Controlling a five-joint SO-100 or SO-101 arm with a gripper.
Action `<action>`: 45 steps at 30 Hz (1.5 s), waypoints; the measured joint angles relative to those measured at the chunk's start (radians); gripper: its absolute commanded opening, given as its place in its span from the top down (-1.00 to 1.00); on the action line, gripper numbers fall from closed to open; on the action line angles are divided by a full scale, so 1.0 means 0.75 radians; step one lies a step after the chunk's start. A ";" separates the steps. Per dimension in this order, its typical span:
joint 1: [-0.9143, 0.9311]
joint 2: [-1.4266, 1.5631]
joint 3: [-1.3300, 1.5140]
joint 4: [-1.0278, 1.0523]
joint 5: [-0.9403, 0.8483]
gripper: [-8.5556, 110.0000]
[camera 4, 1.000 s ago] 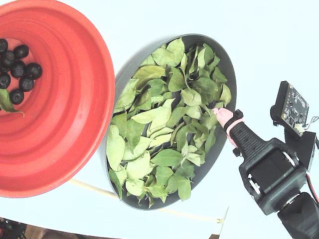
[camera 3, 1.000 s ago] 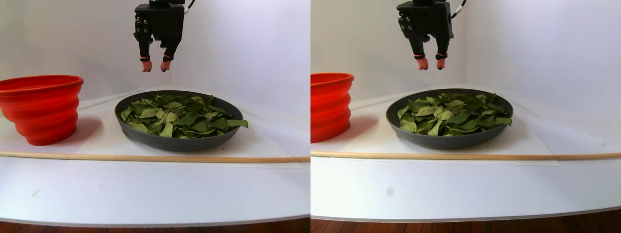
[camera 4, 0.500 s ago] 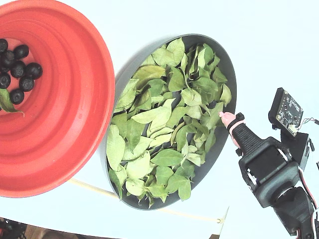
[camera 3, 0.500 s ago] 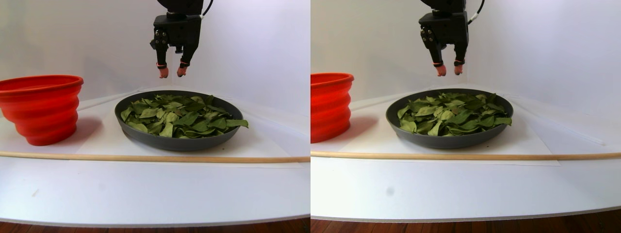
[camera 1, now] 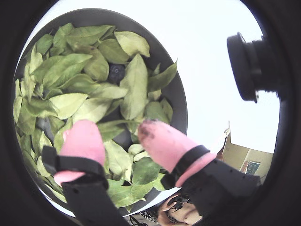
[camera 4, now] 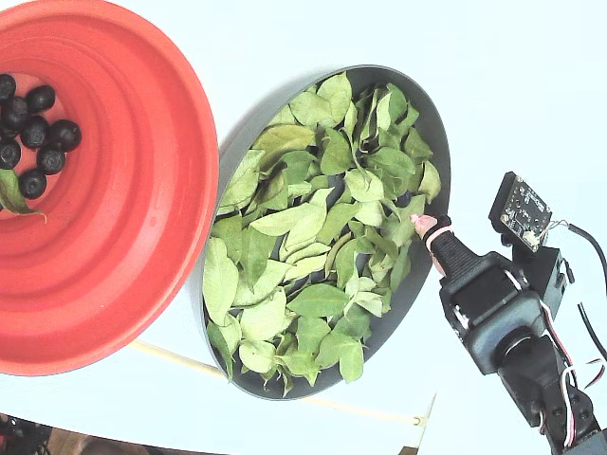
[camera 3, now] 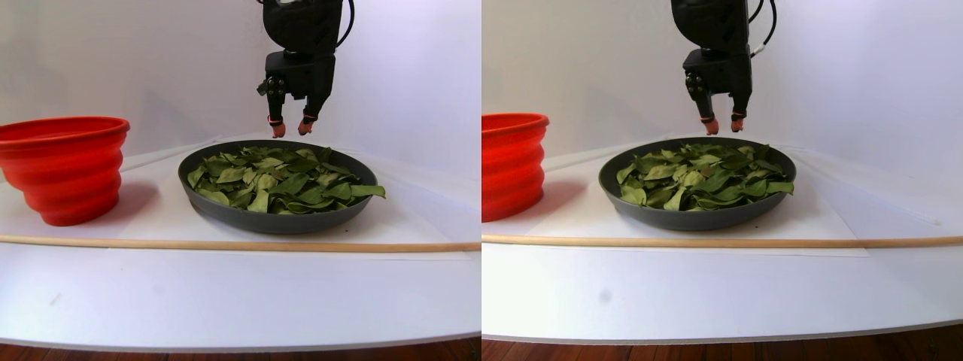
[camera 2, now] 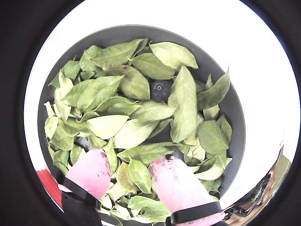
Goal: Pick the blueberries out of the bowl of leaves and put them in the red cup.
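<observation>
The dark grey oval bowl (camera 3: 226, 214) (camera 4: 432, 123) is full of green leaves (camera 3: 278, 180) (camera 4: 303, 284). One blueberry (camera 1: 116, 73) (camera 2: 161, 88) lies bare among the leaves (camera 2: 122, 94) near the far side of the bowl (camera 2: 70, 52) in both wrist views. Several blueberries (camera 4: 38, 128) and one leaf sit in the red cup (camera 4: 123, 209) (camera 3: 64, 169), left of the bowl. My gripper (camera 3: 291, 129) (camera 4: 424, 226) hangs open just above the bowl's back rim, with nothing between its pink fingertips (camera 1: 82, 136) (camera 2: 164, 172).
A thin wooden stick (camera 3: 226, 244) (camera 4: 171, 355) lies across the white table in front of the bowl and cup. White walls stand close behind. The table's front edge (camera 3: 241, 342) runs along the bottom. A second camera lens (camera 1: 249, 66) juts out beside the gripper.
The gripper has dropped a little lower and drawn back and to the right, staying near the bowl's rim on the arm's side. It stayed open. Bowl and cup are unmoved.
</observation>
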 measured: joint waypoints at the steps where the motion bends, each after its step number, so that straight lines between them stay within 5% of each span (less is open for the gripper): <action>1: 0.006 -0.014 -0.016 0.000 0.000 0.59; 45: 0.043 -0.495 -0.454 -0.096 0.112 0.58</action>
